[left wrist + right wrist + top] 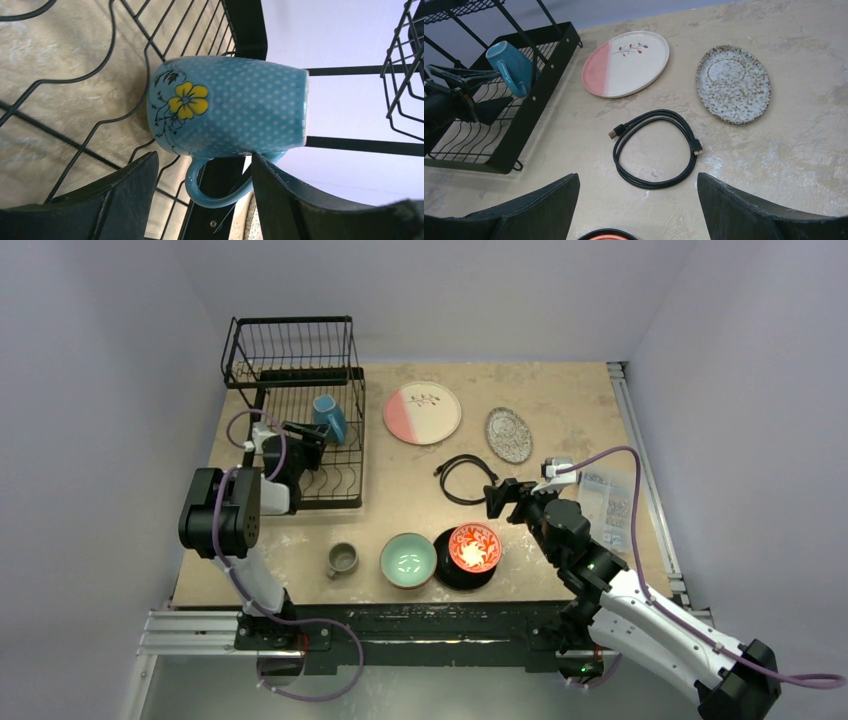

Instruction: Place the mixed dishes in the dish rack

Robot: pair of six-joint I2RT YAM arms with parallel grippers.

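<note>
A black coiled cable (pixel 650 184) is laid flat in a loose loop on the mottled beige table (pixel 560 390), its plugs seen on opposite sides; a clear plastic parts box (pixel 608 502) is set by the table's right edge, apart from the cable.

Both end effectors (pixel 204 162) (pixel 638 180), jaws apart

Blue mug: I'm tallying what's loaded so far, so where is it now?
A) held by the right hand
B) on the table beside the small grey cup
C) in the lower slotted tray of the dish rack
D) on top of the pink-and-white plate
C: the blue mug rests on the wires of the dish rack, in its lower tray, with the open left hand just in front of it.
</note>
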